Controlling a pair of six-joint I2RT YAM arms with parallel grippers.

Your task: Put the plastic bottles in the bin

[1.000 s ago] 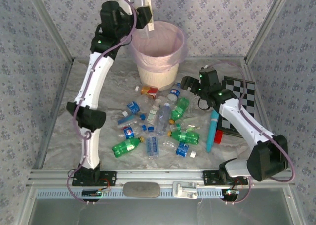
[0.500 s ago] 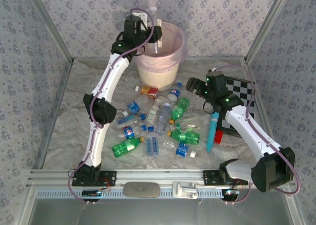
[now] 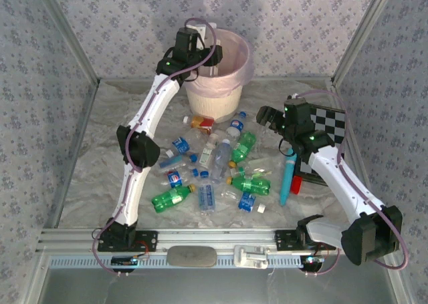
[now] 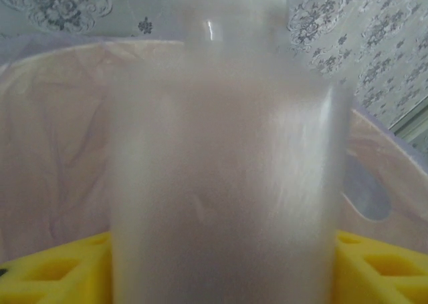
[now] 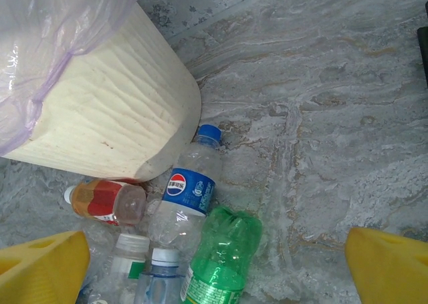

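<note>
My left gripper (image 3: pixel 208 53) hangs over the mouth of the bin (image 3: pixel 217 97), a cream wastebasket with a pink liner. In the left wrist view a clear bottle (image 4: pixel 224 184) stands between the yellow fingers (image 4: pixel 47 270), smeared lengthwise while the fingers and the bin's wall (image 4: pixel 53 150) look sharp. The jaws stand apart at its sides. Several plastic bottles (image 3: pixel 214 164) lie scattered on the table in front of the bin. My right gripper (image 3: pixel 269 119) hovers open above a blue-label bottle (image 5: pixel 190 190), a green bottle (image 5: pixel 224 257) and an orange-red-label bottle (image 5: pixel 103 200) by the bin's foot (image 5: pixel 100 117).
A long turquoise stick (image 3: pixel 287 177) with a separate red object beside it lies right of the pile, under my right forearm. A black-and-white chequered board (image 3: pixel 328 127) lies at the right. Slanted wall panels close in the table on both sides.
The left arm swung from up left of the bin to over its rim, carrying the clear bottle, and its jaws have widened. The right gripper drifted slightly right, still open.
</note>
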